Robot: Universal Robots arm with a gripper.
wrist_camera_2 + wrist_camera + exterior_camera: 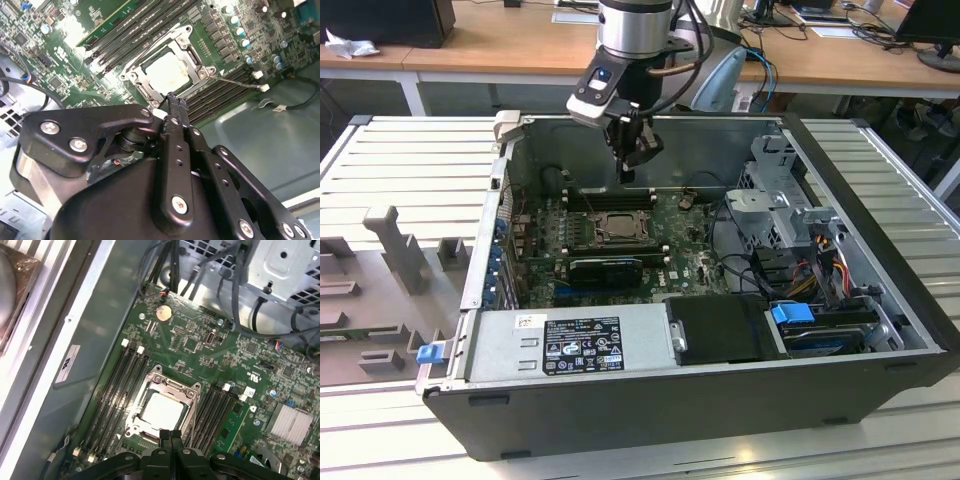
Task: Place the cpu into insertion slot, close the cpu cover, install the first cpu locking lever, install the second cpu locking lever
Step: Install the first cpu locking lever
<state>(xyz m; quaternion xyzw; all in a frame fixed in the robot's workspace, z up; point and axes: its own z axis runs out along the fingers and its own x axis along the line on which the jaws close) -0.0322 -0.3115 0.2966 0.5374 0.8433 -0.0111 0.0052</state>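
Cpu placement looks done from my console: the small flat square cpu (pixel 162 410) with its pale silvery-beige top lies flat inside the square dark insertion slot (pixel 617 228). The thin silvery cpu cover (pixel 175 385), a frame plate with a large window, appears to lie down around it. I cannot tell whether the levers are latched; in the second wrist view a thin metal rod (pixel 240 81) runs out from one corner of the frame. My black claw (pixel 171 435) hangs just above the slot's edge with its two fingers pressed together and nothing between them. My worry is a descent slightly off line: the tip could land on the bare chip top or skid off the frame onto the long black memory slots (pixel 112 390) flanking it. A cover not fully seated would also bind under any push. Around this spreads the green circuit board (pixel 200 340), with bundled dark cables (pixel 234 295) close by, all inside a dark open computer case (pixel 720 400) lying on a pale slatted metal counter (pixel 380 150); wooden desks (pixel 840 60) stand behind.
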